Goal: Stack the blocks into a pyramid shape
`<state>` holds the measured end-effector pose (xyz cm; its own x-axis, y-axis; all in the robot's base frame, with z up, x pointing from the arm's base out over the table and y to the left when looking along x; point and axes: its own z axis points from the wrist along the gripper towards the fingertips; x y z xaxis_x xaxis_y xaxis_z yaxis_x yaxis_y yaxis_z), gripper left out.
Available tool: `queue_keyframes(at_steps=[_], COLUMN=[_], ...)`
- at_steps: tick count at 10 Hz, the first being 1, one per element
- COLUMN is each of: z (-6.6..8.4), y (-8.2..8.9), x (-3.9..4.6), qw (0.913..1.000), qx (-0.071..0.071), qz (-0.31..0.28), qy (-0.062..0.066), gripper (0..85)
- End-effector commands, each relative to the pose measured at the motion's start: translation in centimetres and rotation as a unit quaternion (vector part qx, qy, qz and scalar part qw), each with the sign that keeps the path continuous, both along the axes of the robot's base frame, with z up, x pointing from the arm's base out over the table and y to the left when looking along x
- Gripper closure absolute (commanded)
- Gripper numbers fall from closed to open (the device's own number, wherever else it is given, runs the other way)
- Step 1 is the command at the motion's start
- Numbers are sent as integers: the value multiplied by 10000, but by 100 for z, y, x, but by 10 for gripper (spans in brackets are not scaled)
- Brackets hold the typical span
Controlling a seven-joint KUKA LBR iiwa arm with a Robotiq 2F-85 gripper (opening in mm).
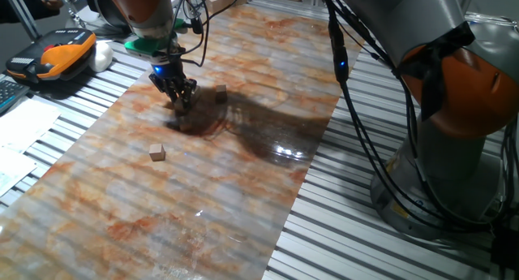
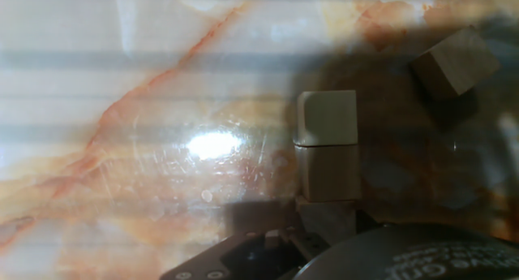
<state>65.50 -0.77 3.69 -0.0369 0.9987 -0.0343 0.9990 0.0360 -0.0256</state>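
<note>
My gripper hangs low over the marbled board at the back left, fingers pointing down. Its tips blur into the dark shadow, so I cannot tell how the jaws stand. The hand view shows three light wooden blocks in a touching row: one block, a second block and a third block partly under the dark hand body. A fourth block lies turned at an angle, apart to the right. A lone block sits nearer the front left.
The marbled board lies on a slatted aluminium table. An orange-and-black device and papers lie off the board at the left. The arm's orange-and-grey base and black cables stand to the right.
</note>
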Motion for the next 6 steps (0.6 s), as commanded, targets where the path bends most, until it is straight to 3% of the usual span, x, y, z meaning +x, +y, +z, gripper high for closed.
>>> queue_keyframes(at_steps=[1, 6], z=[0, -8], y=[-2, 0], x=[0, -9], qw=[10000, 10000], qx=[-8, -26], qz=[2, 9], qy=[8, 22], gripper=[510, 510])
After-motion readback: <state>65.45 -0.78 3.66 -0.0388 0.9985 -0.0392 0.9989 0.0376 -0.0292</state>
